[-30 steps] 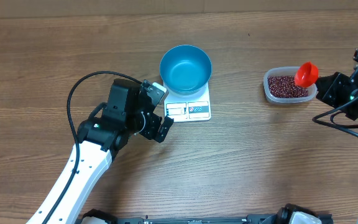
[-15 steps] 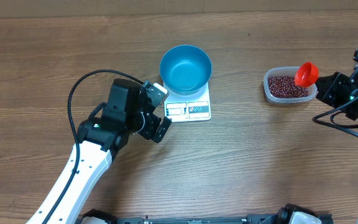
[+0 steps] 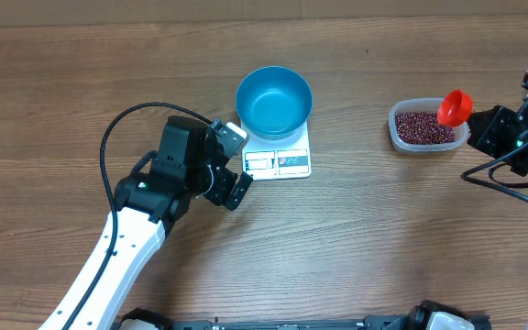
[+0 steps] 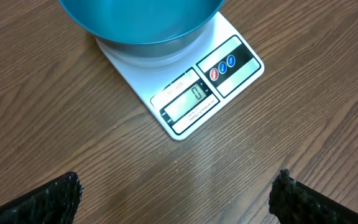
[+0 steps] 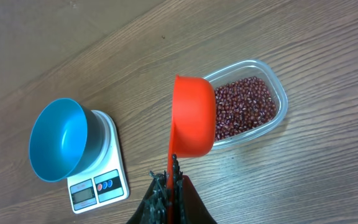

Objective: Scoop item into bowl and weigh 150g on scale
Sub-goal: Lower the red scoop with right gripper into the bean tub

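Beans [image 5: 244,106] in tub [image 5: 279,118] | left wrist only: scale [image 4: 185,93] reads zero | left gripper [image 4: 176,186] wide, empty | right gripper [image 5: 169,180] clamps scoop [image 5: 194,115]

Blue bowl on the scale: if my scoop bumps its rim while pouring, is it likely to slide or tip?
The bowl is empty, so probably light and easy to shove. Its smooth wall narrows to a smaller base on the flat white scale, so it may slide, perhaps rock, if nudged high. It looks rigid, so it should not flex.

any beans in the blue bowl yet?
No, the bowl shows bare blue inside from overhead; the beans sit in the clear tub.
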`<state>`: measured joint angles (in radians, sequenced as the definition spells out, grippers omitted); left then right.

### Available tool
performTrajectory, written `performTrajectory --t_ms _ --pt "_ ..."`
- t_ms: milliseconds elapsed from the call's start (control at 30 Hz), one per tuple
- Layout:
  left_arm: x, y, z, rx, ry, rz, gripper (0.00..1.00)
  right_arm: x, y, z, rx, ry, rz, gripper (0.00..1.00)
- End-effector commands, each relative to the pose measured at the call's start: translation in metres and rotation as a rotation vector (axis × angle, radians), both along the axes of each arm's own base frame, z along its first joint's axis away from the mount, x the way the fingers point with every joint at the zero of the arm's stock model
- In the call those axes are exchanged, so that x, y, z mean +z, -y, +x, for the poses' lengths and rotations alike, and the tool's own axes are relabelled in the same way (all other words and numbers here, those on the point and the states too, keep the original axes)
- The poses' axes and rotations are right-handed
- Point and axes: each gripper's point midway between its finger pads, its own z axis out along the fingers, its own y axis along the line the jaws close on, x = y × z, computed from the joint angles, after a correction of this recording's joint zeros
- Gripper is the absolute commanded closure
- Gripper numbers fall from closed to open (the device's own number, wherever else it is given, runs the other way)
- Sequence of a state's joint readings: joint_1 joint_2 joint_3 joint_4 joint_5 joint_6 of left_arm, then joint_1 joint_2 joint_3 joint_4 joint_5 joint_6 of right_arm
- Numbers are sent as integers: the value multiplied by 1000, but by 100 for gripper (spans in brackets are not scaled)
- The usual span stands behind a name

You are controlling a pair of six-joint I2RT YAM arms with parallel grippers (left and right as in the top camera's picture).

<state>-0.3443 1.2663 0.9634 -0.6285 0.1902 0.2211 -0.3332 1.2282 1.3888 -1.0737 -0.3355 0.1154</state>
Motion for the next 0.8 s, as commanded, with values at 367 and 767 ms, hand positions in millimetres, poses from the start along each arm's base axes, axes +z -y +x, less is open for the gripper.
performTrajectory --t_ms 367,767 --pt "-3 -3 1 28 -13 -4 0 13 3 3 4 36 -29 96" --pt "-3 -3 1 28 -13 -4 0 1 24 33 -7 -85 -55 96"
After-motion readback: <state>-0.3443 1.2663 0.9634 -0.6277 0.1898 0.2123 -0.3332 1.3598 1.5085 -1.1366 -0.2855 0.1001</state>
